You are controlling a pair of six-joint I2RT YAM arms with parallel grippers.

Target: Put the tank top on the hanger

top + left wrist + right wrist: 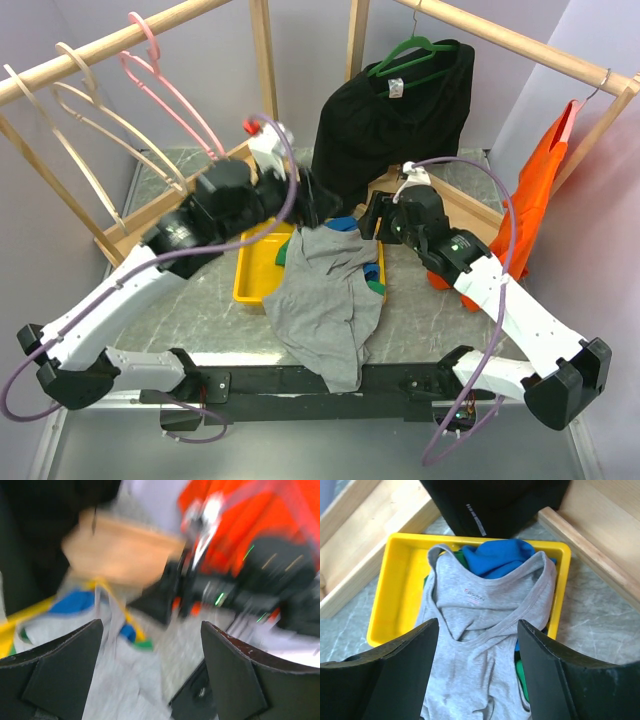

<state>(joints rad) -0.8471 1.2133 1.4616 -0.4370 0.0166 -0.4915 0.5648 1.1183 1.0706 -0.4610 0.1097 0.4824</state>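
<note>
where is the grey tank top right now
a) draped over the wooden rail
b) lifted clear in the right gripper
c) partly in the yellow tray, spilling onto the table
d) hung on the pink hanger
c: the tank top lies with its straps in the yellow tray, on top of other clothes, while its body spills over the near rim onto the table.
</note>
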